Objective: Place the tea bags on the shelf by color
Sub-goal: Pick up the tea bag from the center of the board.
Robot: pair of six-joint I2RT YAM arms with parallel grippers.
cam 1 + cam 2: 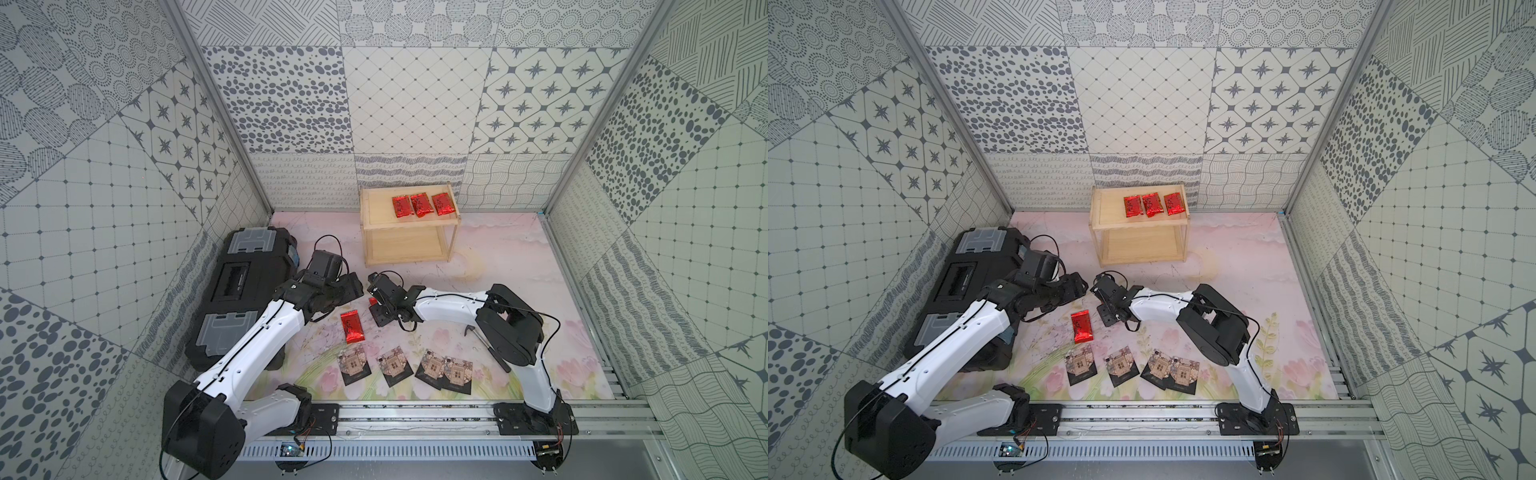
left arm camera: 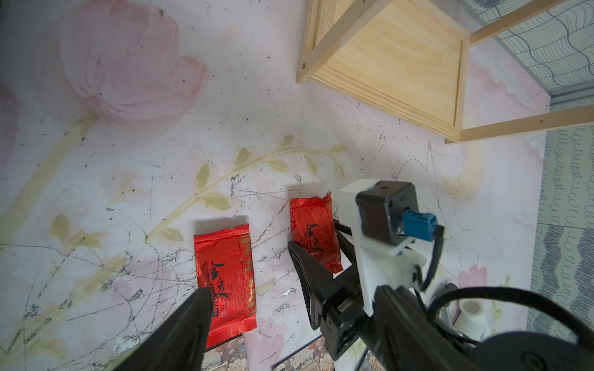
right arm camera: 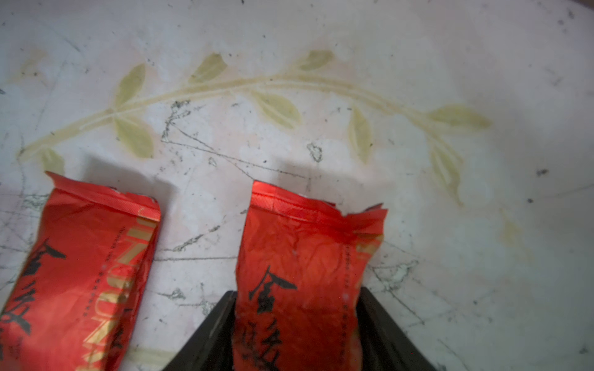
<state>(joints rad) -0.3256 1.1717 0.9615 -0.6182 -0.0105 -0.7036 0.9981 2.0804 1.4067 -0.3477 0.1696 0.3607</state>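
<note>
Grey-and-white patterned walls (image 1: 415, 104) box in a tabletop (image 1: 519, 266) printed with pale pink flowers and green leaf sprigs, scuffed with dark scratches. At the back, near the middle, stands the shelf (image 1: 376, 205) of pale wood. On the right half of its upper tier three red packets (image 1: 422, 205) lie side by side; what shows of the lower tier is bare in both top views.

Nearer the arms, a loose red packet (image 1: 351, 327) lies flat on the tabletop. Just beside it is the pinched red packet (image 3: 305, 244), which sits between the two black fingers of the right claw (image 3: 297, 292). In the right wrist view both fingers stand against its long sides and the foil narrows a little between them, so the claw looks pressed onto it, though how firmly is hard to judge from this angle. The packet seems to lie low at the tabletop.

The left claw (image 1: 352, 286) hangs close by, toward the black toolbox (image 1: 241, 291) that lies along the left wall. Its fingers are spread wide and hold nothing.

Toward the front edge four dark sachets (image 1: 392, 365) with tan window prints lie in a row. The two on the right arm's side overlap, while the other two lie apart from each other.
</note>
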